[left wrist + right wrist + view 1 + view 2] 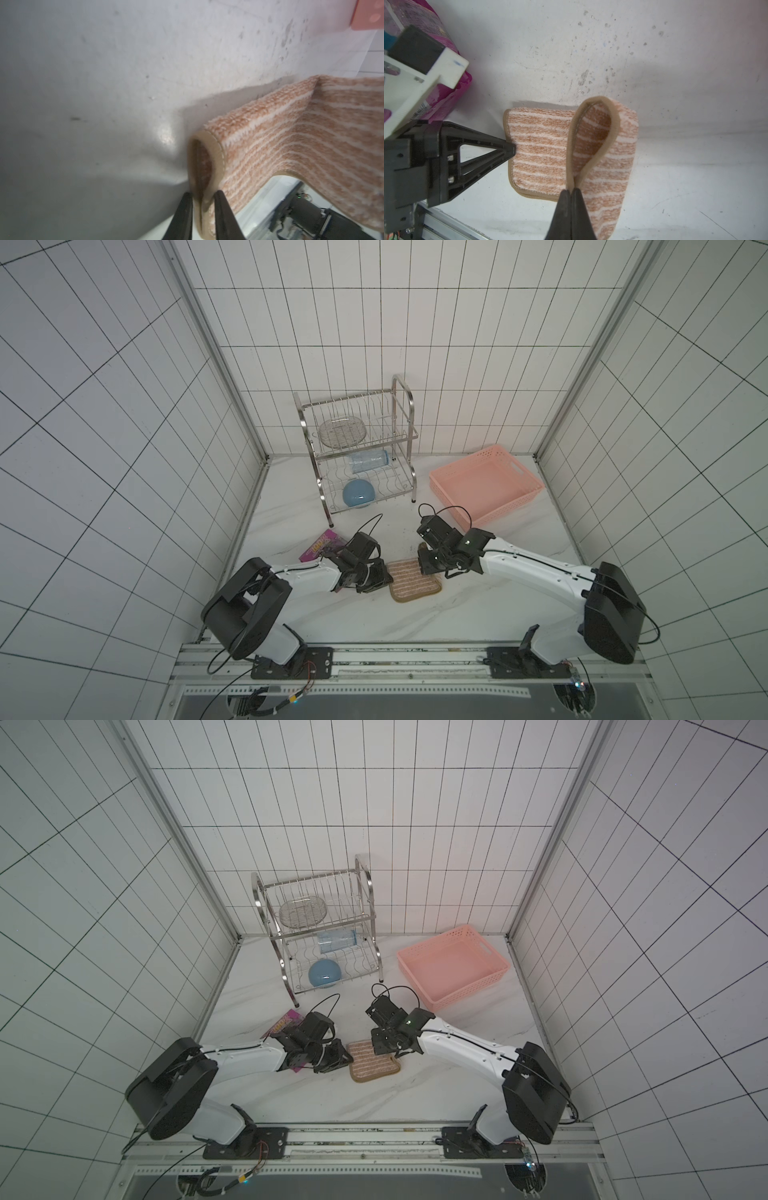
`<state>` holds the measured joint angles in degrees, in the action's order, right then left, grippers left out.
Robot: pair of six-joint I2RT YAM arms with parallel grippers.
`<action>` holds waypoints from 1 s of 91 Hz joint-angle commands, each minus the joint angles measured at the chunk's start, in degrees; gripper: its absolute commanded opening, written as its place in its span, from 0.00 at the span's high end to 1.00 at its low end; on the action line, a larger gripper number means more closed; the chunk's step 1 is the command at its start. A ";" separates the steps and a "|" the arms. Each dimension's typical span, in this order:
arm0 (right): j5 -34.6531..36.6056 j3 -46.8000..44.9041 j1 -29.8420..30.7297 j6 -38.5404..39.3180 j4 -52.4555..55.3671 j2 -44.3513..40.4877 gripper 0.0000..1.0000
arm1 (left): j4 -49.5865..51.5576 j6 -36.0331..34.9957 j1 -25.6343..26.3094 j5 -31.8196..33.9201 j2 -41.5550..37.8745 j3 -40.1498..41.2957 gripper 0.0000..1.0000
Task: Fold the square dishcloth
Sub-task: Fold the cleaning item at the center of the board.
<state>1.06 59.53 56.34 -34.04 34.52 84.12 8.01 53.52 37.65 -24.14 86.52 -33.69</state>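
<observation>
The square dishcloth (415,583) (374,1063), tan with thin white stripes and brown edging, lies on the marble table between both arms. My right gripper (572,190) (427,568) is shut on the cloth's brown hem. It holds that side up as a curled loop above the flat part of the dishcloth (542,145). My left gripper (202,197) (387,577) (512,149) is at the opposite edge. Its two fingers are closing on the doubled hem of the dishcloth (291,135).
A magenta snack packet (322,545) (444,97) lies partly under the left arm. A pink basket (451,504) (415,986) stands at the back right. A steel dish rack (361,448) at the back holds a blue bowl (359,493) and a clear bottle (370,461).
</observation>
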 commanded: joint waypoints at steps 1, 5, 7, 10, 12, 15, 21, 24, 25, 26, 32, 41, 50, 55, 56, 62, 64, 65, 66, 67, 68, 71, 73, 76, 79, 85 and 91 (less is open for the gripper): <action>1.23 0.16 0.53 -0.76 -0.05 -2.04 1.00 | -3.53 0.44 -0.20 -1.12 2.20 -0.04 0.87; 1.23 0.08 0.52 -0.64 -0.07 -2.37 1.00 | -3.97 0.51 -0.21 -1.38 2.79 -0.06 0.89; 1.23 0.05 0.48 -0.49 -0.07 -2.62 1.00 | -4.28 0.53 -0.21 -1.40 3.04 -0.06 0.91; 1.37 0.02 0.50 -0.35 -0.07 -2.79 1.00 | -4.63 0.49 -0.25 -1.42 3.46 -0.06 0.92; 1.46 -0.06 0.46 -0.22 0.00 -2.97 1.00 | -4.88 0.52 -0.17 -1.52 3.74 -0.12 0.93; 1.94 -0.13 0.48 -0.05 0.10 -3.17 1.00 | -5.28 0.47 -0.21 -1.71 4.15 -0.26 0.94; 2.61 -0.14 0.29 0.38 0.83 -3.38 1.00 | -5.93 0.37 -0.21 -2.10 5.20 -0.87 0.96; 3.00 -0.19 0.10 0.57 1.31 -3.47 1.00 | -6.10 0.36 -0.21 -2.28 5.60 -1.27 0.97; 3.04 -0.20 -0.03 0.65 1.37 -3.50 1.00 | -6.22 0.36 -0.21 -2.30 5.77 -1.41 0.97; 3.05 -0.24 -0.10 0.73 1.44 -3.55 1.00 | -6.37 0.36 -0.16 -2.44 5.85 -1.48 0.97; 2.57 -0.37 -0.63 1.32 1.67 -3.72 1.00 | -6.93 0.29 -0.20 -2.72 6.67 -2.20 0.97; -0.10 0.11 -0.68 2.59 1.56 -3.44 1.00 | -7.05 0.19 -0.20 -2.82 7.35 -3.08 0.97; -2.24 0.24 -0.54 2.80 0.47 -2.50 1.00 | -7.52 0.38 -0.16 -2.82 7.70 -3.29 0.97; -3.44 0.21 -0.57 2.79 -0.53 -1.52 1.00 | -7.91 0.57 -0.16 -3.00 7.90 -3.33 0.97; -3.83 0.23 -0.55 2.77 -0.83 -1.29 1.00 | -7.96 0.55 -0.18 -3.05 7.98 -3.32 0.97; -5.62 0.26 -0.48 2.84 -2.24 0.29 1.00 | -8.38 0.70 -0.21 -3.18 8.30 -3.31 0.97; -6.02 0.35 -0.45 2.82 -2.72 0.75 1.00 | -8.48 0.75 -0.21 -3.26 8.44 -3.27 0.97; -6.22 0.34 -0.40 2.79 -2.98 0.94 1.00 | -8.55 0.78 -0.21 -3.31 8.51 -3.29 0.97; -6.50 0.38 -0.42 2.81 -3.19 1.13 1.00 | -8.63 0.79 -0.21 -3.30 8.54 -3.25 0.97; -6.72 0.48 -0.43 2.83 -3.30 1.40 1.00 | -8.63 0.79 -0.21 -3.33 8.56 -3.24 0.97; -6.92 0.58 -0.35 2.83 -3.44 1.71 1.00 | -8.63 0.80 -0.21 -3.35 8.57 -3.27 0.97; -7.49 0.84 -0.18 2.84 -3.83 2.40 1.00 | -8.81 0.80 -0.16 -3.43 8.71 -3.24 0.97; -7.77 0.96 -0.04 2.88 -4.11 2.77 1.00 | -8.89 0.80 -0.20 -3.49 8.70 -3.16 0.97; -8.08 1.16 0.12 2.87 -4.52 3.29 1.00 | -9.09 0.80 -0.21 -3.60 8.73 -3.14 0.97; -8.35 1.39 0.17 2.88 -4.83 3.77 1.00 | -9.20 0.80 -0.21 -3.71 8.84 -3.18 0.97; -8.61 1.98 0.51 2.84 -5.28 4.79 1.00 | -9.39 0.80 -0.20 -3.82 9.10 -3.18 0.97; -8.85 2.23 0.74 2.94 -5.82 5.85 1.00 | -9.62 0.88 -0.20 -3.91 9.17 -2.99 0.97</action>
<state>-6.15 59.59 56.29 -31.70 30.59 88.42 -1.43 54.26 37.65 -28.36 94.32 -36.42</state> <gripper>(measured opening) 0.046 0.041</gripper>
